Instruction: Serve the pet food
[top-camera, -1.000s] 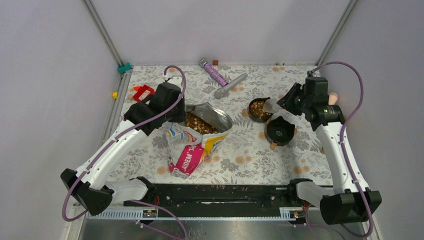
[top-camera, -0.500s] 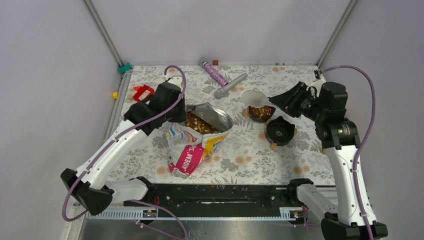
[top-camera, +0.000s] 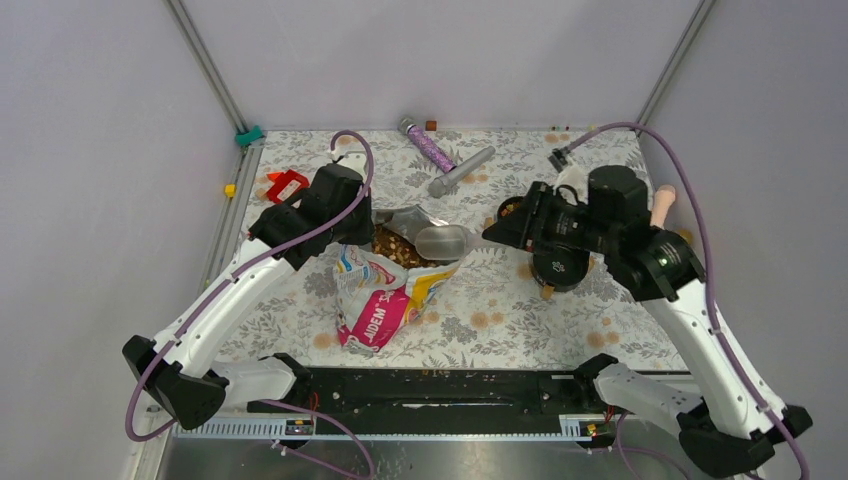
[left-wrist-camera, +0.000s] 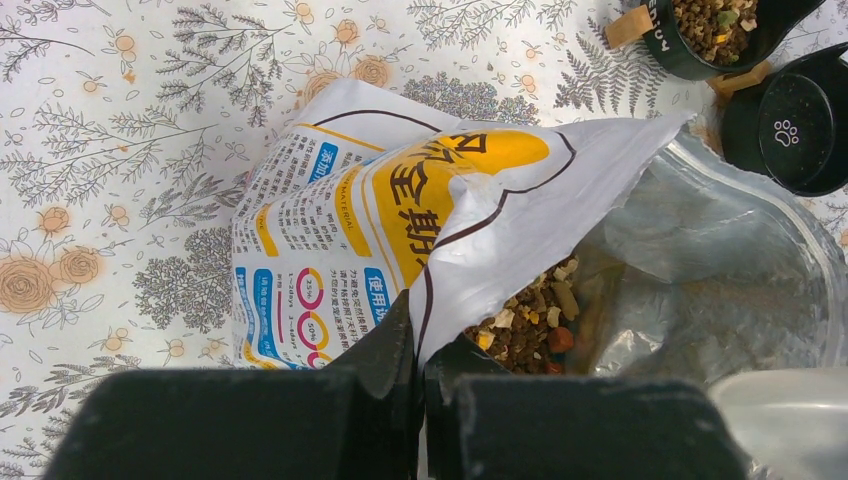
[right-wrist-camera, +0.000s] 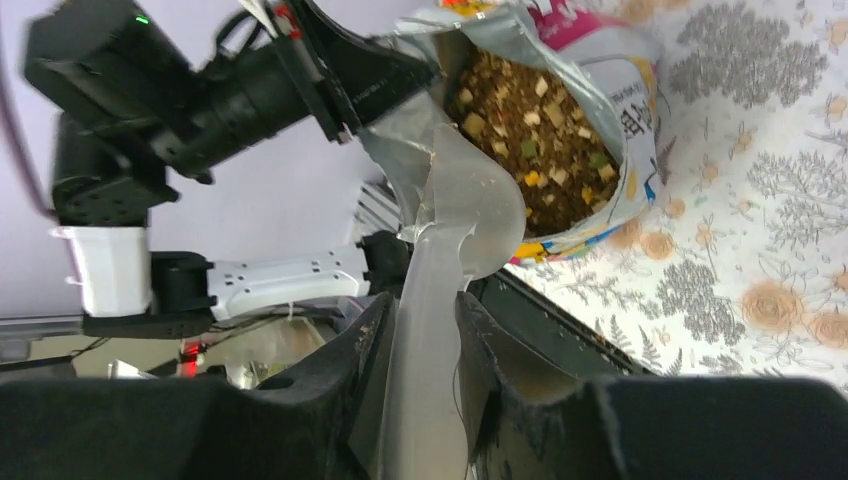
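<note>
Left claw (left-wrist-camera: 420, 345) is clamped fully shut on the bag (left-wrist-camera: 400, 200) rim, holding the mouth open. Right claw (right-wrist-camera: 418, 325) is partly closed, gripping the clear scoop (right-wrist-camera: 465, 215) by its handle, w/ the scoop head at the bag mouth just over the kibble. I see pet food (right-wrist-camera: 530, 130) inside the bag; more sits in a black bowl (left-wrist-camera: 715, 30) on the tabletop (top-camera: 480, 330), beside a black paw-print dish (left-wrist-camera: 790, 125).

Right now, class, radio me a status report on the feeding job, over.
Left gripper shut on bag edge, mouth held open. Right gripper shut on scoop, poised at bag mouth over pet food. Nothing blocking the opening.
</note>
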